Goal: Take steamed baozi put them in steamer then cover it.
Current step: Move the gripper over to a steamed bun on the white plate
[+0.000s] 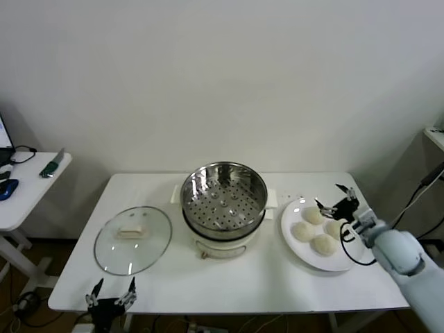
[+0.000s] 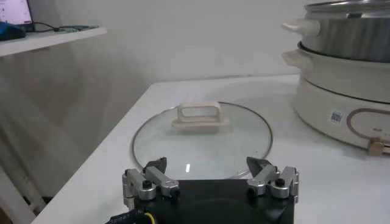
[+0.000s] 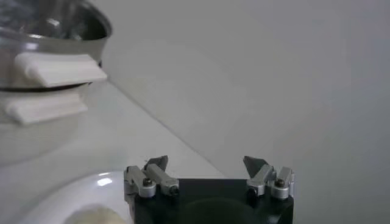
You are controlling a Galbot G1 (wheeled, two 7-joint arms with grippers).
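**Right gripper poised over the buns, steamer empty**

A white table (image 1: 277, 277) stands before a plain wall. At its centre sits the steamer (image 1: 223, 201), a round shiny stainless-steel basket with a perforated floor, set on a cream-white electric pot base. Nothing lies inside it.

On the robot's right, just beside the steamer, a flat white plate (image 1: 295, 246) holds the steamed baozi (image 1: 313, 229), four small round cream-white dough buns huddled close together. The right gripper (image 1: 331, 200) hangs above the far edge of that plate, high over the buns, its fingers spread wide and holding nothing.

On the robot's left lies the cover (image 1: 132, 238), a round clear glass lid with a metal rim and a flat cream-white handle (image 2: 198, 115), resting flat on the table near the steamer. The left gripper (image 1: 111, 291) waits at the near table edge, just in front of the lid, also wide open and empty.

No bun has been moved yet. The buns look soft and smooth, so too hard a squeeze would probably dent one, and too light a hold might let it slip on the way across. Because they sit so tightly packed, a finger coming down may nudge a neighbour off the plate. The steamer's wall stands taller than the plate, so a low carry could knock the bun against its rim.
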